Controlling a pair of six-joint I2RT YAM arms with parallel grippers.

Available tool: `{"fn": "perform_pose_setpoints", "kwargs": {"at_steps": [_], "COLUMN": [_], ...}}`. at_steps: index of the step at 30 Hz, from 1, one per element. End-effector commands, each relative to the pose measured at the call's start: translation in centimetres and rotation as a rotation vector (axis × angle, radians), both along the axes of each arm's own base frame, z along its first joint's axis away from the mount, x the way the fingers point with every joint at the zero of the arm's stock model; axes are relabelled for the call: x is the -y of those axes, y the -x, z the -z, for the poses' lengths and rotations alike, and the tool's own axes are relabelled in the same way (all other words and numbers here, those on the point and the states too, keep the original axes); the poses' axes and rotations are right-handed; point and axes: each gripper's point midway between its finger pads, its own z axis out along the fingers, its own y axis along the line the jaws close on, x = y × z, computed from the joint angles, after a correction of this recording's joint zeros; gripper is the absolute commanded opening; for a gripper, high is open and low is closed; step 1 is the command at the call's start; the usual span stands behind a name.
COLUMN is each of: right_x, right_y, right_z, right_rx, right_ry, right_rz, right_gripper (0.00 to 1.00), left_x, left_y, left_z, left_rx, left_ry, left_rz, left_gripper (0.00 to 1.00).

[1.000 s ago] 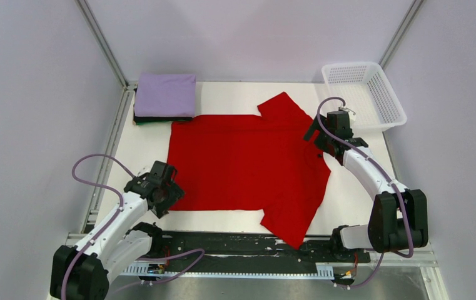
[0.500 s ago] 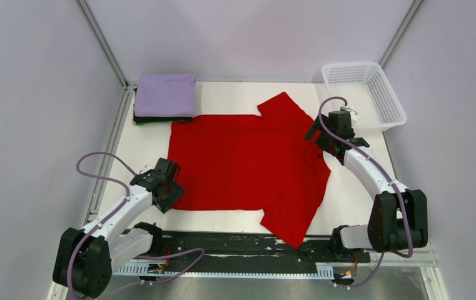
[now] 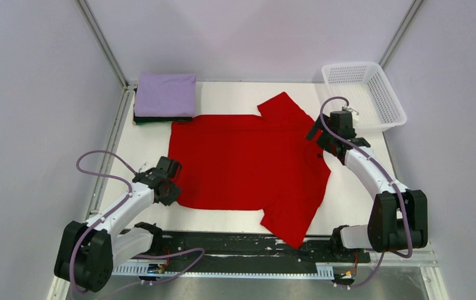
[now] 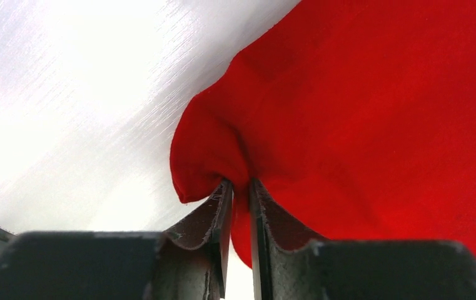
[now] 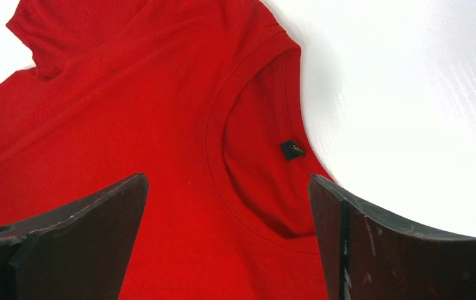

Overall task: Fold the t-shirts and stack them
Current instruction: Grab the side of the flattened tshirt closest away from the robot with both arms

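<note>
On the bench (image 3: pixel 147 147) the red t-shirt (image 3: pixel 241 162) lies spread flat and unfolded, collar toward my right arm and hem toward my left, with one sleeve pointing to the far edge and the other to the near edge. The lavender t-shirt (image 3: pixel 165 94) sits folded on a dark t-shirt (image 3: pixel 160 119) at the far left corner, just beyond the red one. In my judgement at least three garments are done and the next fold is only beginning. The change over the last second is that the left pincer (image 3: pixel 172 191) has moved in on the near hem corner and narrowed. The left wrist view shows its jaws pinched on a small ridge of red cloth, the corner bunched just above the tips. That corner now appears secured for lifting. The right pincer (image 3: pixel 318 134) has not altered. It is spread wide and hangs over the collar (image 5: pixel 248 125), with the neck label (image 5: pixel 293 149) between its fingers, holding nothing.
</note>
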Motion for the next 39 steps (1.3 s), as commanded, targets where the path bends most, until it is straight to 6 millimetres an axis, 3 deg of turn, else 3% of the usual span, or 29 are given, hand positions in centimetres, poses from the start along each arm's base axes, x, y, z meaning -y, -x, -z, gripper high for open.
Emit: {"fn": "perform_pose_setpoints", "kwargs": {"at_steps": [1,5,13,17,23,31,34,35,39], "right_x": [0.1,0.0,-1.5,-3.4,-6.7,-10.2,-11.1,-11.5,-13.3], "right_y": [-1.1,-1.1,-0.1,2.5,9.1,22.5,27.0,28.1,31.2], "right_z": [-1.1,-1.0,-1.1,-0.3,1.3,4.0,5.1,5.5,6.3], "right_rx": [0.049,0.045,0.019,-0.065,-0.269,-0.596,-0.722,-0.750,-0.812], "right_ry": [0.001,-0.006,-0.070,-0.075,0.001,0.072,0.047,0.033,0.008], "right_rz": [0.000,-0.004,-0.054,-0.097,-0.233,-0.519,-0.613,-0.651,-0.789], "right_gripper": [1.00,1.00,1.00,1.00,0.98,0.91,0.82,0.76,0.61], "left_x": [-0.4,-0.5,-1.4,-1.8,-2.0,-1.9,-1.6,-1.5,-1.3], "left_y": [-0.1,-0.1,-0.3,-0.3,-0.5,-0.2,-0.2,-0.2,-0.2], "left_z": [0.5,0.4,-1.4,-2.0,-2.5,-2.9,-2.7,-2.7,-2.5], "left_rx": [0.002,-0.001,0.018,0.031,0.053,0.101,0.109,0.109,0.102], "left_ry": [-0.019,-0.024,-0.079,-0.104,-0.115,-0.096,-0.083,-0.076,-0.070], "left_rz": [-0.040,-0.039,-0.014,0.003,0.033,0.052,0.068,0.074,0.084], "left_gripper": [0.21,0.01,0.00,0.00,0.00,0.00,0.00,0.00,0.00]}}
